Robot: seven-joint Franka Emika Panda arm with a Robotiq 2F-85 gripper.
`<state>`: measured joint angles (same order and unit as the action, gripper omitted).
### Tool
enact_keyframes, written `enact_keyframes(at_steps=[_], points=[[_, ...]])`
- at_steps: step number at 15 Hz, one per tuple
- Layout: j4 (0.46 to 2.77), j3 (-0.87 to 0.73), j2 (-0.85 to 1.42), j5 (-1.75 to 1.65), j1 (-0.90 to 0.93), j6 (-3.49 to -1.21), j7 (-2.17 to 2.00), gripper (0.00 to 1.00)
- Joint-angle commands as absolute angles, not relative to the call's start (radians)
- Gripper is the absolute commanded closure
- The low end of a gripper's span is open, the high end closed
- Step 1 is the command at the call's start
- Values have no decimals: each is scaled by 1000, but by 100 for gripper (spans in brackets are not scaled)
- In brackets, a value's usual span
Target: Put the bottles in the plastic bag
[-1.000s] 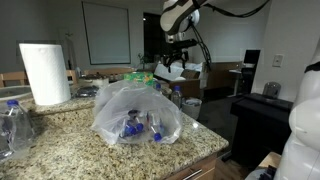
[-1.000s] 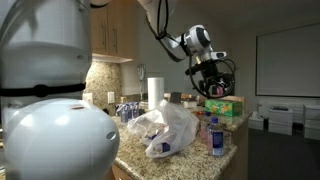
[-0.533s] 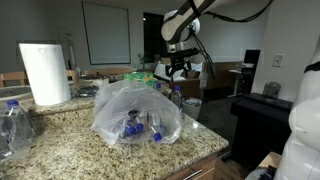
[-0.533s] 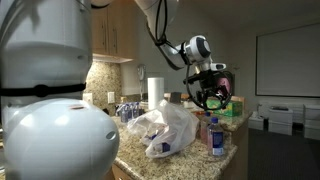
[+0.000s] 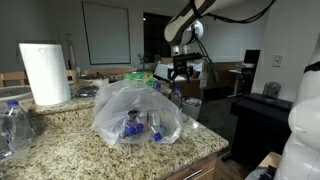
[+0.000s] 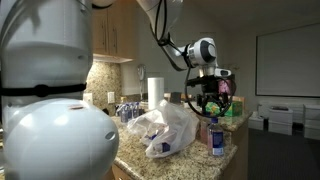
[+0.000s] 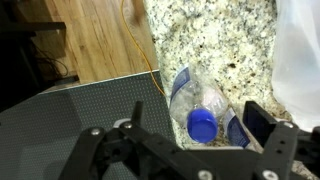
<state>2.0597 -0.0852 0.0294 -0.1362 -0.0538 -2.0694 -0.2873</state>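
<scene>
Bench: the speckled granite bench (image 5: 60, 135) carries the lot, with the bag sitting near its middle in both exterior views.
Bag: and there's the bag (image 5: 135, 105), crinkly, whitish and see-through, slumped in a soft mound. A sliver of its film shows at the right edge of the wrist view.
Roll: a white paper roll (image 5: 45, 72) stands upright on the bench, well apart from the bag.
Box: a green box (image 6: 233, 105) lies behind the bag, near the hand.
Hand: the hand (image 6: 208, 100) hangs in the air just beside the bag, higher than the bag's top. Its fingers (image 7: 262, 125) are spread as wide as they go, with nothing gripped and nothing touched.
Spare bottles: a cluster of clear spare bottles (image 5: 12, 125) stands well away from the bag, past the roll, at the edge of an exterior view.
Bagged bottles: the bagged bottles (image 5: 130, 128) show through the film, low in the bag, with blue caps visible. How many, I cannot tell.
Loose bottle: one loose bottle (image 6: 216, 135) with a blue label stands on the bench just beside the bag, directly under the hand and apart from it.
Cap: its blue cap (image 7: 200, 125) faces up in the wrist view, framed between the spread fingers.
</scene>
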Motion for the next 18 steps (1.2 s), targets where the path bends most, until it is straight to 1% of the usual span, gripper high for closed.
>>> enact_keyframes(at_steps=[1,2,6,7,13,18], points=[[2053,-88,35,-88,-67,-2086,-221,0],[2047,-87,35,-137,-61,-2089,-258,0],[2048,-86,32,-127,-60,-2072,-269,0],[2057,-80,32,-137,-53,-2096,-287,0],[2040,-65,109,-100,-45,-2101,-285,0],[2006,-84,169,-108,-54,-2112,-308,0]])
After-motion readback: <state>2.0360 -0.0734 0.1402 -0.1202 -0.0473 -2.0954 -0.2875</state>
